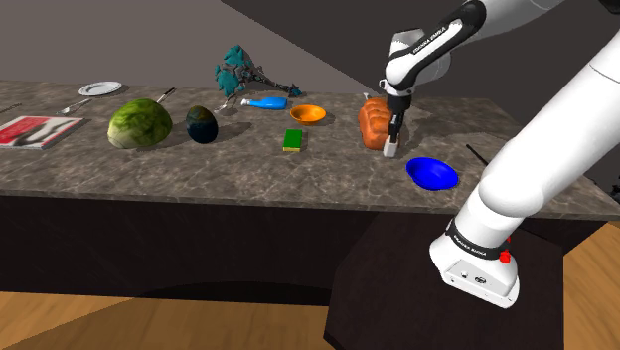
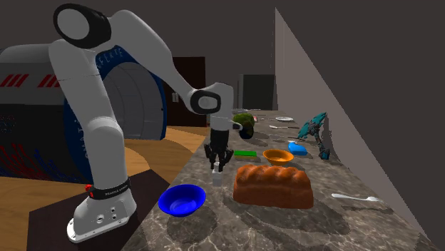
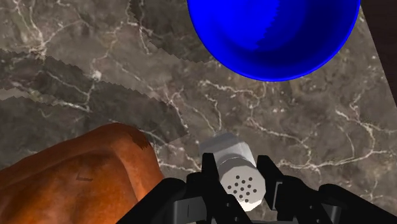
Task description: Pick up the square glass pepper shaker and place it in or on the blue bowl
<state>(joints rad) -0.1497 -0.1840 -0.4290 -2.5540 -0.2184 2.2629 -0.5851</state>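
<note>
Dark veined stone makes up the surface (image 1: 248, 169), with grey walls behind it; on it, close to the edge nearest the stand, is the pepper shaker (image 3: 238, 175), a pale grey square body with a white perforated cap; the black gripper (image 3: 240, 184) comes straight down over it, its two fingers drawn in against the shaker's opposite sides and clasping it; whether its base touches the stone I cannot tell; the brown bread loaf (image 1: 374, 122) lies just beside it, on the shoulder view's left; the blue bowl (image 1: 432, 174) sits near on the other side, apart from the shaker; farther along in the shoulder view are a green block (image 1: 293, 139), an orange bowl (image 1: 308, 113) and a blue bottle (image 1: 263, 102); a leafy green head (image 1: 141, 123) lies well beyond them.
</note>
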